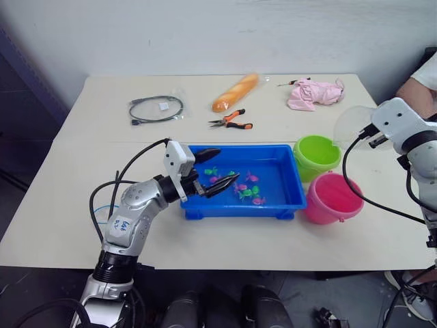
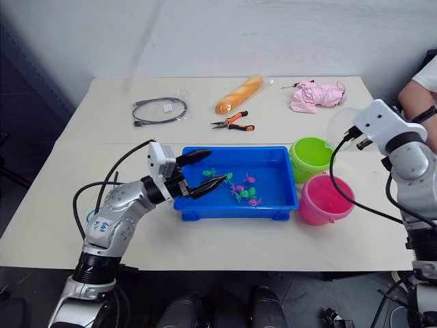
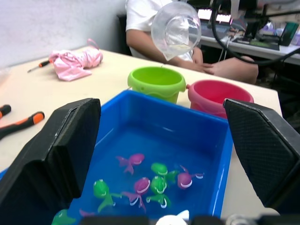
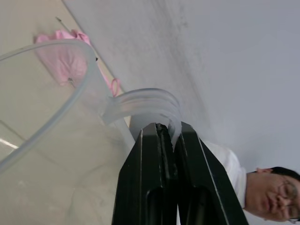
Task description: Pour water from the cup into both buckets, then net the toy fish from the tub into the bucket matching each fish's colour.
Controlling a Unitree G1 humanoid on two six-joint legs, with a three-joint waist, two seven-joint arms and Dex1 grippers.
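The blue tub point(image 1: 239, 210) lies mid-table, holding water and several pink and green toy fish point(image 1: 242, 188). To its right stand the two buckets, the lime green bucket point(image 1: 317, 154) behind the pink bucket point(image 1: 334, 198). My left gripper point(image 1: 228, 165) hovers open over the tub's left end, its black fingers point(image 3: 61, 145) spread wide above the fish point(image 3: 159, 180). My right gripper point(image 4: 166, 131) is shut on the handle of the clear cup point(image 1: 351, 123). The cup is tipped on its side in the air, just above and to the right of the green bucket.
At the back of the table lie a bagged cable point(image 1: 156, 108), a baguette point(image 1: 235, 92), orange-handled pliers point(image 1: 231, 121), a small screwdriver point(image 1: 293, 82) and a pink cloth point(image 1: 314, 93). A person point(image 1: 420, 85) sits at the far right corner.
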